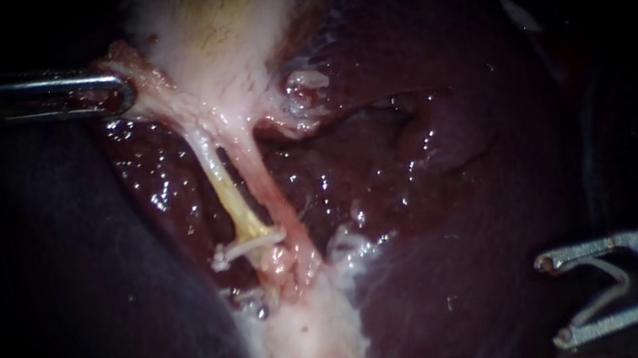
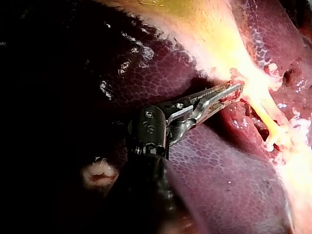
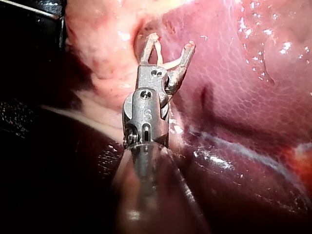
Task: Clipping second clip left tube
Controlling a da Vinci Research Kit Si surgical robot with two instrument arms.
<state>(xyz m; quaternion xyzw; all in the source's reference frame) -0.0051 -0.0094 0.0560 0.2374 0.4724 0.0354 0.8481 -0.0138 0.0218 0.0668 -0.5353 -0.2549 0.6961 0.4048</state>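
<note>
Quick rundown, endoscope view: left instrument (image 1: 124, 92) comes in from the left w/ its jaws clamped on the pale edge of the gallbladder (image 1: 218, 24), right where it narrows toward the tubes. Left wrist cam shows the same grip (image 2: 236, 90).

The left tube (image 1: 229, 195) is the thin yellowish one running down from that spot, just beside the pinker right tube (image 1: 269, 187). It's got a white placed clip (image 1: 248, 246) across its lower end, liver (image 1: 423, 188) dark and wet all around.

Right instrument (image 1: 552, 300) sits low on the right over the liver, well apart from both tubes. Its jaws are spread wide w/ a loaded clip (image 1: 619, 285) seated between them, touching both sides. Right wrist cam (image 3: 171, 41) shows the same, the pale clip (image 3: 170, 64) bridging the two jaws.
</note>
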